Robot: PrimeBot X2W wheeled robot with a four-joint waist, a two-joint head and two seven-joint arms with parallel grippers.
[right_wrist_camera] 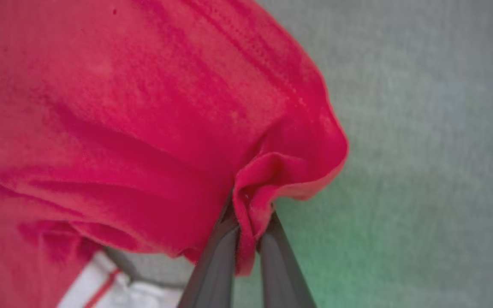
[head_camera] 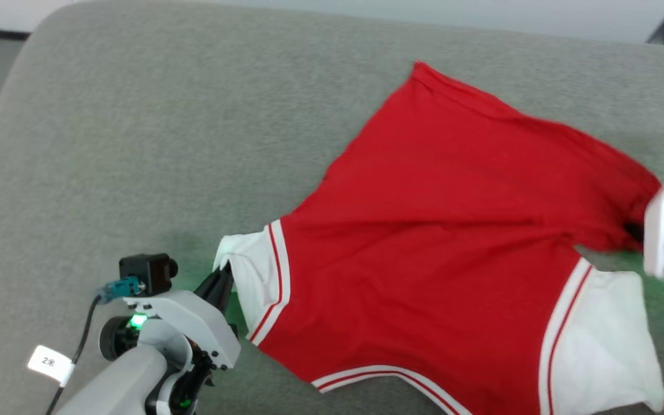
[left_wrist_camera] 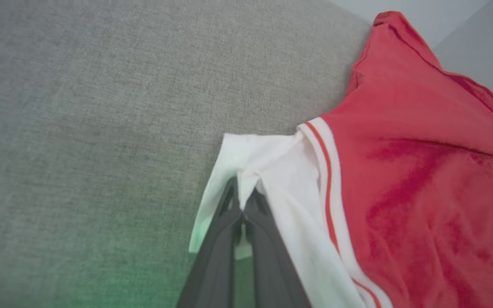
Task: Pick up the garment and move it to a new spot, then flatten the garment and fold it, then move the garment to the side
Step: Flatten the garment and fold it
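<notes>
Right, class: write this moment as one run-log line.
garment: spread on grey surface, unfolded | left gripper: shut on white sleeve | right gripper: shut on red edge

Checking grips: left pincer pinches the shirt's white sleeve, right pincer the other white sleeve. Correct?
No: the right pincer pinches a red edge of the shirt, not a sleeve, as the right wrist view shows. The left pincer does hold the white sleeve.

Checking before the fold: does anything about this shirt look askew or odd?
Yes. The small red shirt with white sleeves lies skewed on the grey fabric surface, and one red hem corner is bunched up between the fingers of the right gripper.
</notes>
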